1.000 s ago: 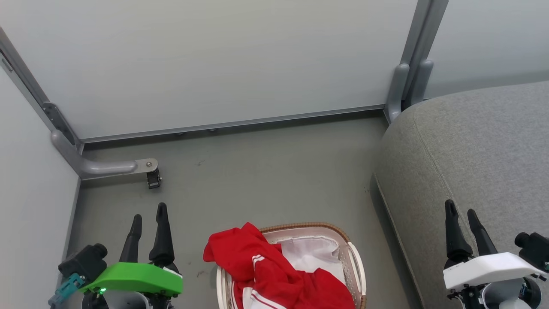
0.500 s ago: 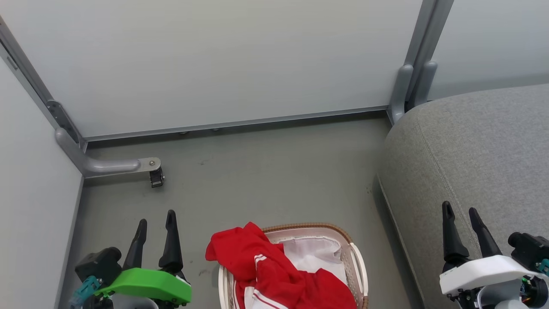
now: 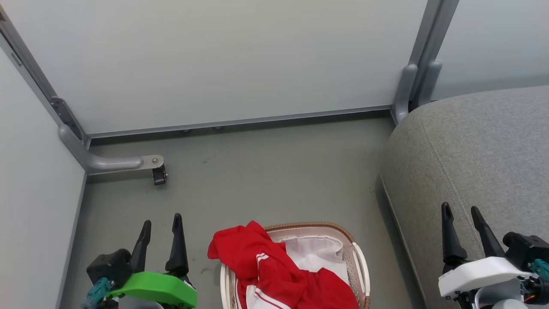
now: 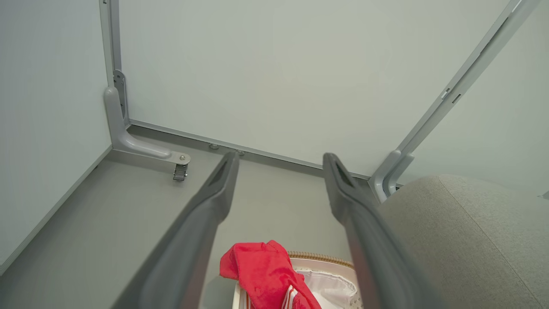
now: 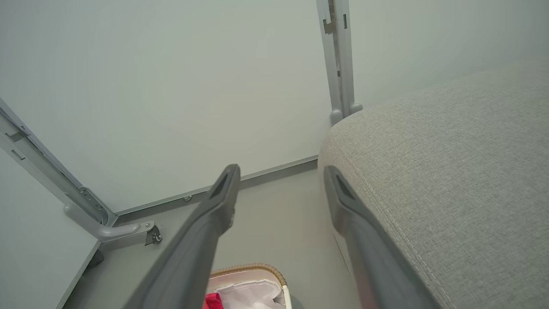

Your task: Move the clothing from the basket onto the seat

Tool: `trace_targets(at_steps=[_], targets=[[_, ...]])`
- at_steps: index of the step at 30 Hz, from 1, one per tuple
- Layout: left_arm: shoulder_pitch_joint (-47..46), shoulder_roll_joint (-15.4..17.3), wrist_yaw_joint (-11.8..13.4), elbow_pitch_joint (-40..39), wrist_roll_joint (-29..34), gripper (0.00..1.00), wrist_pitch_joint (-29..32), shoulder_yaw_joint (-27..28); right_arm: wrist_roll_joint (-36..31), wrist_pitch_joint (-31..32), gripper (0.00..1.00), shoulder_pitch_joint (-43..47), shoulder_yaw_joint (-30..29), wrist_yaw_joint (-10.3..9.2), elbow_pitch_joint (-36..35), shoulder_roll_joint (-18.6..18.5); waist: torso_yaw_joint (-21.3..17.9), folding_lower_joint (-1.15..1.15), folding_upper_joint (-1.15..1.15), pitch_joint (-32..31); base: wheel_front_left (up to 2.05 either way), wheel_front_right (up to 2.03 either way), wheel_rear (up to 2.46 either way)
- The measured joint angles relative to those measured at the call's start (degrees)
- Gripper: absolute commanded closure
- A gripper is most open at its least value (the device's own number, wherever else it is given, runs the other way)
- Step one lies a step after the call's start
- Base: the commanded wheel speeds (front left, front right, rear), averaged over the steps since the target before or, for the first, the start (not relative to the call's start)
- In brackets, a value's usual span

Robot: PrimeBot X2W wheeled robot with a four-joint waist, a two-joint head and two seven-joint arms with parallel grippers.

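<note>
Gaping and empty, left gripper (image 3: 162, 219) and right gripper (image 3: 460, 208); red white-striped clothing (image 3: 274, 266) overhangs the oval white perforated basket (image 3: 359, 264) rim, near the grey fabric seat (image 3: 472, 150).

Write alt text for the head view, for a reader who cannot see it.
Red clothing lies heaped in a white basket on the grey floor, one fold spilling over its left rim beside a white liner. A grey seat stands to its right. The left gripper and right gripper hover open and empty at the lower corners.
</note>
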Motion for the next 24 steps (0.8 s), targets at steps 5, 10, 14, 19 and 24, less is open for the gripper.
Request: trace_targets(at_steps=[5,10,14,19,24], targets=[[0.0,0.0,0.0,0.5,2.0,0.0,-0.6,-0.2,-2.5,-0.5,0.0,-0.6,-0.2,0.0,0.5,0.0,0.2,0.0,0.0,0.1,0.0,0.0,0.0],[-0.1,0.0,0.0,1.1,3.7,0.0,-1.1,-0.6,-4.8,-1.1,0.0,-1.1,-0.4,0.0,1.0,-0.1,0.4,0.0,0.0,0.2,0.0,0.0,0.0],[-0.2,0.1,0.1,1.7,5.3,0.0,-1.6,-1.1,-6.4,-1.5,0.0,-1.3,-0.5,0.0,1.2,-0.1,0.7,0.0,0.0,0.2,0.0,0.0,0.0],[-0.3,0.1,0.1,2.6,6.7,0.0,-2.1,-1.5,-8.5,-2.1,0.0,-1.3,-0.4,0.01,1.2,-0.1,1.0,0.0,0.0,0.2,0.0,0.0,0.0],[-0.5,0.1,0.3,3.2,8.5,0.0,-2.5,-1.9,-10.3,-2.6,0.0,-1.3,-0.2,0.01,1.1,-0.1,1.2,0.0,0.0,0.1,0.0,0.0,0.0]])
